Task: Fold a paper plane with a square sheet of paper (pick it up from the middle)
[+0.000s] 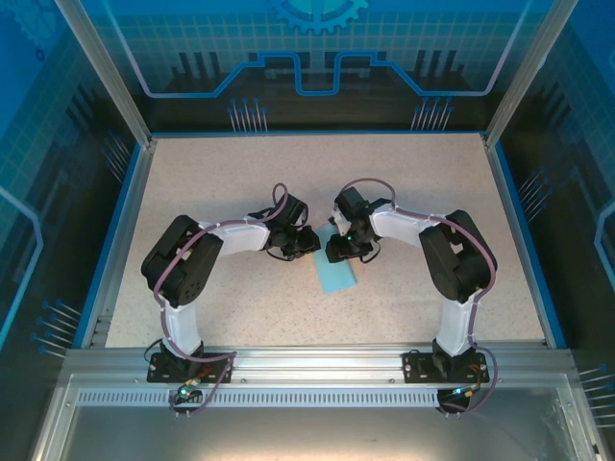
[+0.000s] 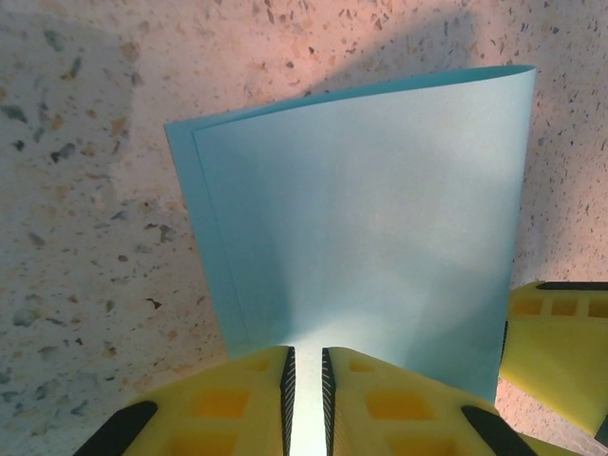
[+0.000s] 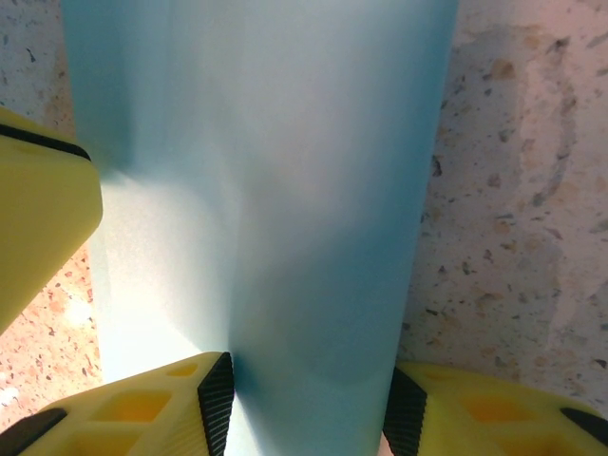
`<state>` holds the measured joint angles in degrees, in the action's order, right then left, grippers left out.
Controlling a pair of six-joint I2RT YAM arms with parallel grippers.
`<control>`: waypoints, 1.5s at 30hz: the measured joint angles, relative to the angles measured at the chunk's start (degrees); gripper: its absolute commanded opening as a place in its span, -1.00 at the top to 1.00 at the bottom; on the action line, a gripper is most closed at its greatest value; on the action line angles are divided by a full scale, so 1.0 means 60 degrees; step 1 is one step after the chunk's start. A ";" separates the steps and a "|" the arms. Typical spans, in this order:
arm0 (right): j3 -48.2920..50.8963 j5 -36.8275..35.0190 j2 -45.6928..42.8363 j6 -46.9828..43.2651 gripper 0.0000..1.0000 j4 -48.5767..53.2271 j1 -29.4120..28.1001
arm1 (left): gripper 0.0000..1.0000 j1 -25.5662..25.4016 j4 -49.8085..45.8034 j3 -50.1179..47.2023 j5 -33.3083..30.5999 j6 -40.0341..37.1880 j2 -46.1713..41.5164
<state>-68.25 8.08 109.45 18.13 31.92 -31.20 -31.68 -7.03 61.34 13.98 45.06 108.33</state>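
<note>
The square sheet of paper (image 1: 335, 277) is light blue and bent over into two layers, its far end resting on the table. In the left wrist view the paper (image 2: 361, 218) rises from between my left gripper (image 2: 306, 353), whose jaws are slightly open at its near edge. The paper (image 3: 285, 190) also runs as a rounded bend between the pads of my right gripper (image 3: 309, 399), which stand wide apart on either side of it. The two grippers meet over the middle of the table, left gripper (image 1: 306, 240) beside right gripper (image 1: 342, 246).
A speckled beige tabletop (image 1: 240, 182) lies under everything, bordered by a blue rim (image 1: 115, 240) and metal posts. One yellow finger of the right gripper (image 2: 560, 351) shows beside the paper in the left wrist view. A left finger (image 3: 38, 218) shows in the right wrist view.
</note>
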 measured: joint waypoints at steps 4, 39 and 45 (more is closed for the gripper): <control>-0.0022 0.0036 0.0007 0.0011 -0.03 0.0029 0.0000 | 0.58 0.0000 0.0000 0.0000 -0.0004 0.0000 -0.0011; -0.0477 0.0007 0.0324 0.0463 -0.11 0.0514 -0.0055 | 0.64 0.0004 0.0648 -0.0280 -0.0696 0.0382 -0.0707; -0.0477 0.0004 0.0350 0.0466 -0.11 0.0514 -0.0055 | 0.64 0.0040 0.0798 -0.0627 -0.0969 0.0510 -0.0900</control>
<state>-71.11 8.10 111.55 20.93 35.00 -31.53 -31.44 -2.24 57.58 8.16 48.12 102.94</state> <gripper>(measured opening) 0.556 0.180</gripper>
